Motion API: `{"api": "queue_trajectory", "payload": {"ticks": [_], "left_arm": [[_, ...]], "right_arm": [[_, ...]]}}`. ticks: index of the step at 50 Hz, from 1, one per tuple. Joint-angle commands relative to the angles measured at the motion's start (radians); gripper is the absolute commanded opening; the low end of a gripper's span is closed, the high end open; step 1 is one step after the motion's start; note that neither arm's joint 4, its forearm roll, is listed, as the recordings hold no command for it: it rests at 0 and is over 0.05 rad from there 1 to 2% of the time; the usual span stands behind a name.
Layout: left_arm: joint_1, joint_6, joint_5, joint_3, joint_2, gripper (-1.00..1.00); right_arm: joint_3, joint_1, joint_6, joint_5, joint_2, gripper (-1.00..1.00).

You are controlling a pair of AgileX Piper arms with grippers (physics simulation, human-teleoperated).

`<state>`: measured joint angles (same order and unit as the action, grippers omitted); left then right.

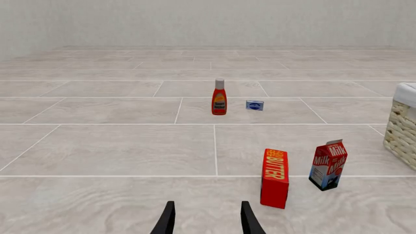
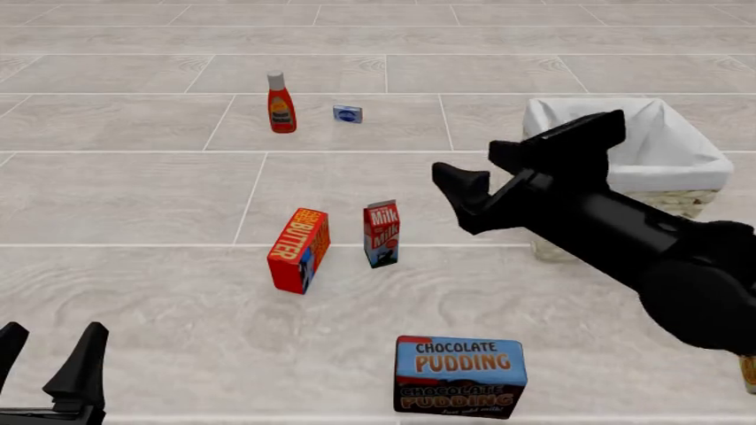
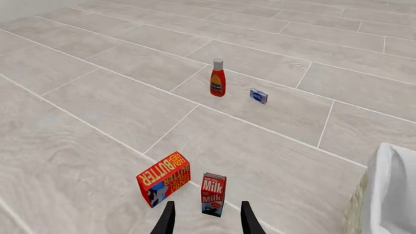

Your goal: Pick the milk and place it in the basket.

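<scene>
A: Nearest the cam, what's there?
B: Front view: left gripper [image 2: 48, 354] low at the near left edge, fingers spread w/ a clear gap, nothing between them. Chocolate pudding box [image 2: 459, 375] stands at the near edge, centre-right, upright, label facing the cam.

A: Right arm?
B: Right gripper [image 2: 473, 190] is raised above the table, arm coming in from the right, passing in front of part of the basket [image 2: 697, 159]. Jaws apart in its wrist view [image 3: 208, 217], empty.

A: And the milk?
B: Milk [image 2: 381, 234] stands upright on the table mid-scene, not held. It's just right of the butter box [image 2: 297, 250], a gap between them, not touching. Butter box sits upright, angled. In the right wrist view the milk [image 3: 213, 194] shows just ahead of the fingertips, below the gripper; contact — none visible. Left wrist view: milk [image 1: 328, 165] off to one side w/ the butter box [image 1: 275, 178] beside it, well apart from that gripper [image 1: 206, 219].

A: Basket?
B: Right of the milk, a bit farther back, white lining over the rim, near but apart.

A: Far end?
B: Ketchup bottle [image 2: 280, 103] upright, small blue-white packet [image 2: 347, 113] just right of it.
</scene>
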<state>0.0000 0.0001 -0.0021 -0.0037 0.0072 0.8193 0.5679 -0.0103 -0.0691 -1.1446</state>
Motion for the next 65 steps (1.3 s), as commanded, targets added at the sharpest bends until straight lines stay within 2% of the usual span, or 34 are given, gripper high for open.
{"api": "queue_trajectory", "payload": {"ticks": [1, 7, 8, 11, 21, 27, 47, 65], "left_arm": [[0.000, 0.000, 0.000, 0.000, 0.000, 1.00], [0.000, 0.000, 0.000, 0.000, 0.000, 1.00], [0.000, 0.000, 0.000, 0.000, 0.000, 1.00], [0.000, 0.000, 0.000, 0.000, 0.000, 1.00], [0.000, 0.000, 0.000, 0.000, 0.000, 1.00], [0.000, 0.000, 0.000, 0.000, 0.000, 1.00], [0.000, 0.000, 0.000, 0.000, 0.000, 1.00], [0.000, 0.000, 0.000, 0.000, 0.000, 1.00]], "right_arm": [[0.230, 0.055, -0.007, 0.012, -0.300, 1.00], [0.279, 0.041, -0.015, 0.013, -0.383, 1.00], [0.314, 0.032, -0.011, 0.017, -0.449, 1.00], [0.345, 0.024, -0.012, 0.023, -0.494, 1.00], [0.411, -0.004, -0.016, 0.031, -0.585, 1.00], [0.422, -0.020, -0.015, 0.024, -0.621, 1.00], [0.465, -0.014, -0.072, 0.001, -0.746, 1.00], [0.460, -0.028, -0.086, -0.027, -0.801, 1.00]]}}
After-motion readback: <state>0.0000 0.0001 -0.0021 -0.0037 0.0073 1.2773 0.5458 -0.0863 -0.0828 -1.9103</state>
